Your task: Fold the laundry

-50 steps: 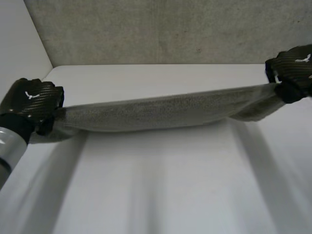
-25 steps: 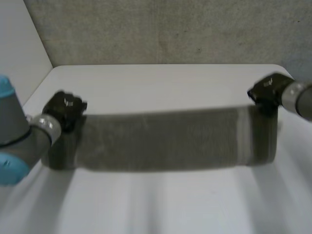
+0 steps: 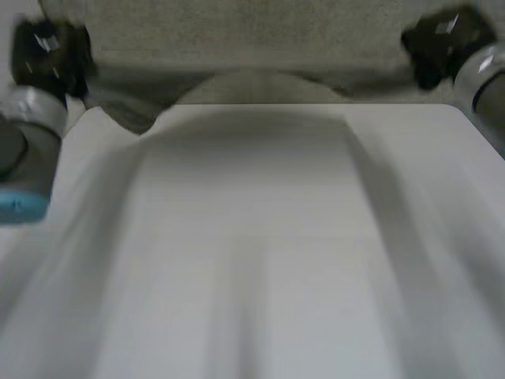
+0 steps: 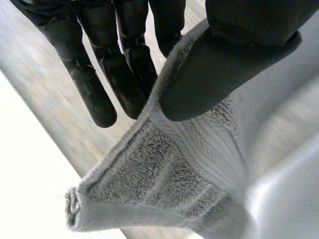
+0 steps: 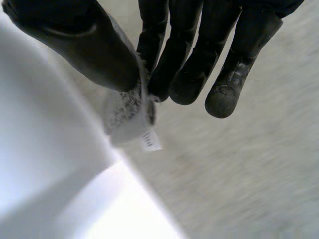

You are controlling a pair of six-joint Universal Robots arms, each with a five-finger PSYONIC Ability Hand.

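Note:
A grey towel (image 3: 252, 83) hangs stretched in the air above the far edge of the white table (image 3: 260, 237), sagging lower near its left end. My left hand (image 3: 47, 55) holds the towel's left end high up; in the left wrist view the thumb (image 4: 224, 64) pinches the ribbed towel corner (image 4: 164, 184) against straight fingers (image 4: 99, 84). My right hand (image 3: 442, 43) holds the right end at the same height; in the right wrist view its thumb (image 5: 84, 45) and fingers (image 5: 184, 64) pinch a corner (image 5: 127, 117) with a small white label (image 5: 149, 140).
A grey speckled wall (image 3: 260, 31) rises behind the table's far edge. A white side wall (image 3: 20, 142) stands at the left. The tabletop below the towel carries the towel's shadow.
Both hands have swung the towel up and away, from hanging low over the table to stretched high at the far edge. The grips on both ends have held.

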